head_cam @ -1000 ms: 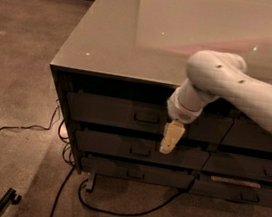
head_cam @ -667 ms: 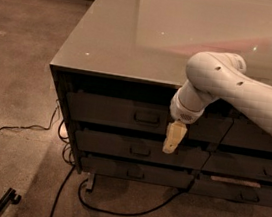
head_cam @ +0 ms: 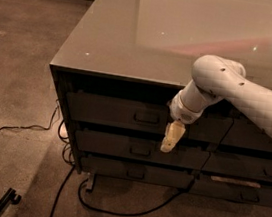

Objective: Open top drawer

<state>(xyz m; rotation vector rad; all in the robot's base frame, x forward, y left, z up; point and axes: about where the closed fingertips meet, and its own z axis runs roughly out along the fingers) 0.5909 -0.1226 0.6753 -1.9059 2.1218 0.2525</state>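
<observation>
The top drawer (head_cam: 110, 111) is a wide dark front under the tabletop, and it looks closed. Its small rectangular loop handle (head_cam: 146, 117) sits mid-front. My gripper (head_cam: 170, 138) hangs from the white arm in front of the drawer stack. It is a little right of and below the handle, near the seam between the top and middle drawers. Its cream fingers (head_cam: 173, 135) point down and appear as one piece. They hold nothing that shows.
Two shallower drawers (head_cam: 135, 150) lie below the top one, and a neighbouring stack (head_cam: 249, 167) stands to the right. The glossy tabletop (head_cam: 136, 35) overhangs the drawers. Black cables (head_cam: 111, 210) trail on the carpet below and to the left. A dark object (head_cam: 4, 202) lies at the bottom left.
The gripper has shifted very slightly, staying in front of the drawers right of the top handle. The drawers have not moved.
</observation>
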